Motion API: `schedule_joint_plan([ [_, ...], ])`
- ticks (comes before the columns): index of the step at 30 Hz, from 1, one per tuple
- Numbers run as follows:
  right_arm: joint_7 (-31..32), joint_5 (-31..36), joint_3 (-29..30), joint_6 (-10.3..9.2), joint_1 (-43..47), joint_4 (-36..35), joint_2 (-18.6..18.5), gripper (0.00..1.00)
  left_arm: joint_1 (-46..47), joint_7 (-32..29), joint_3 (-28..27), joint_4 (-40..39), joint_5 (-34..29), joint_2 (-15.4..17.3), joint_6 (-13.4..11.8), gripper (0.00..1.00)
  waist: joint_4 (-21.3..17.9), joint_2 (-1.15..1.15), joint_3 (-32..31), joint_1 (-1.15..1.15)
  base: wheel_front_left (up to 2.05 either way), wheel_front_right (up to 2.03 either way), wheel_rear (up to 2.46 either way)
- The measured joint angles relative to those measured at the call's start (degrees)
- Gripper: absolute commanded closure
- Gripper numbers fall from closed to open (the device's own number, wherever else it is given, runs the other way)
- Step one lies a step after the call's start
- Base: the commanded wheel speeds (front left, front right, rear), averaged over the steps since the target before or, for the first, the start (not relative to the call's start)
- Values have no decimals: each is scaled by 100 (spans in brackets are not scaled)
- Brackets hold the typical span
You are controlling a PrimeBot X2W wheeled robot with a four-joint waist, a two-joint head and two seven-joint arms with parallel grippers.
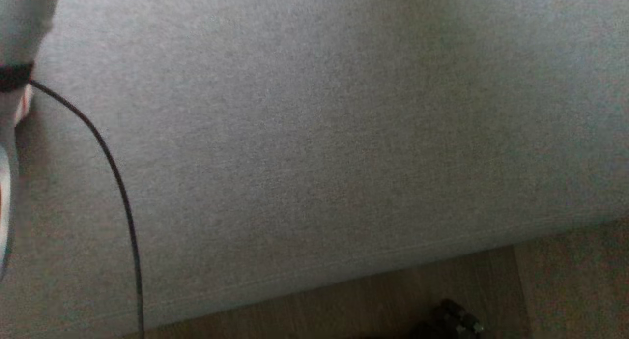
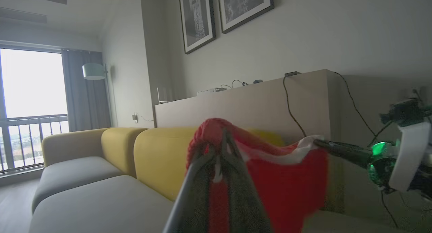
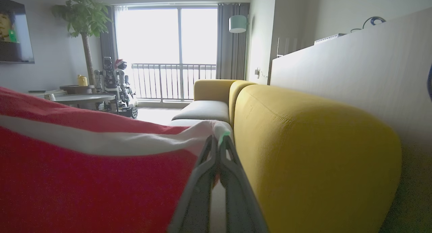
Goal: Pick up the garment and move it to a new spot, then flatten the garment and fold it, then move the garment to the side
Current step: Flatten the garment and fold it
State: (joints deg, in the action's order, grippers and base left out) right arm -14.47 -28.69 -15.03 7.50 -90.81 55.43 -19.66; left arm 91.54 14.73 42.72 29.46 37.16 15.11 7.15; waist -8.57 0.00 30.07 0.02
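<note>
Your left hand (image 2: 218, 145) and right hand (image 3: 218, 140) each pinch the top edge of the soft red knitted garment with a white stripe (image 2: 287, 185), hanging between them above the grey sofa seat (image 2: 101, 199). Light and floppy, likely; grip corners.

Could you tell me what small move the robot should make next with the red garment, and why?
Probably lower both arms together to lay the garment on the grey seat cushion. The left gripper and right gripper are each shut on its upper edge, holding it stretched between them in front of the yellow backrest, so it looks ready to set down flat.
</note>
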Motion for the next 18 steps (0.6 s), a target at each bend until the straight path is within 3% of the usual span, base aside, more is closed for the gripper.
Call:
schedule_joint_plan([
  [4, -16, 23, -90, 0, 408, -222, 54, 100, -647, 7, 450, -779, 175, 198, -1, 100, -71, 0, 218, 1, 0, 0, 0],
  [9, 14, -85, -516, 1, 1724, -503, 24, 100, -2069, -1, 1200, -1358, 626, 546, -1, 100, -69, 0, 76, -2, 0, 0, 0],
  [12, 98, -269, -643, 1, 2724, -917, -274, 100, -2757, -1, 1662, -1853, 936, 762, -1, 100, -32, 0, -137, -3, 0, 0, 0],
  [18, 266, -314, -414, 1, 3988, -1737, -744, 100, -3600, -1, 2163, -2302, 912, 1102, -1, 100, 1, 0, -477, -3, 0, 0, 0],
])
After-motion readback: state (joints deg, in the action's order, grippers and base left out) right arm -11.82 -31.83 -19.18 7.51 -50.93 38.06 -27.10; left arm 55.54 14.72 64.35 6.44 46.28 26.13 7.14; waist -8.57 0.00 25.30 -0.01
